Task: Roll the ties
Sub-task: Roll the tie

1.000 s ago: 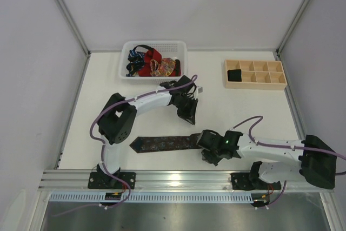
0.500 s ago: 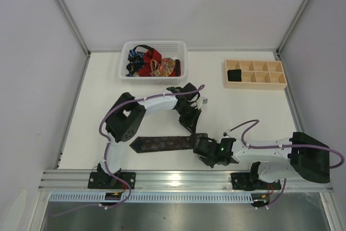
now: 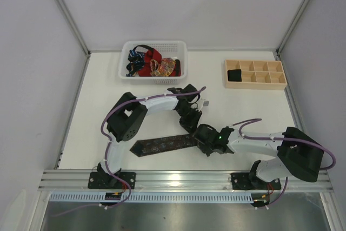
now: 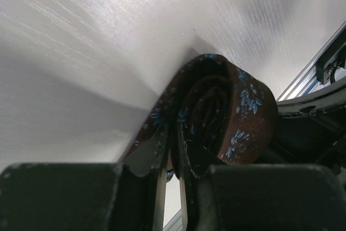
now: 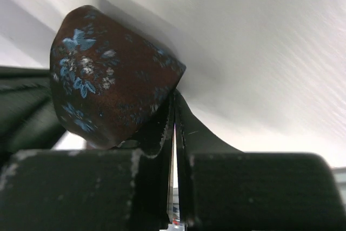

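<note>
**Top view.** A dark brown tie (image 3: pixel 162 144) with a fine blue pattern lies flat on the white table (image 3: pixel 254 104), near the front edge, with its pointed tip to the left. Its right end is wound into a roll (image 3: pixel 198 133) that sits between the two grippers. The left gripper (image 3: pixel 193 127) reaches the roll from the far side, and the right gripper (image 3: pixel 203 138) meets it from the near right. A white mesh basket (image 3: pixel 162 43) at the far edge holds a heap of ties (image 3: pixel 154 64) in red, blue and an orange pattern. To its right, well apart, a pale wooden tray (image 3: pixel 259 68) of square compartments carries one dark item (image 3: pixel 234 74) at its left end; what it is cannot be told.

**Left wrist view.** The roll (image 4: pixel 227 112) shows its spiral layers to the camera. The fingers (image 4: pixel 157 155) of the left gripper (image 4: pixel 173 133) stand close together with a narrow slit between them. Their tips are pushed in among the inner turns and clamped on the fabric there. The unrolled length leaves the roll at lower left.

**Right wrist view.** The right gripper (image 5: pixel 174 106) has its fingers (image 5: pixel 157 128) pressed together, with no more than a hairline between them. The roll (image 5: pixel 108 79) lies just left of the tips and touches the left finger. Whether a layer of fabric is caught between the tips cannot be told.
</note>
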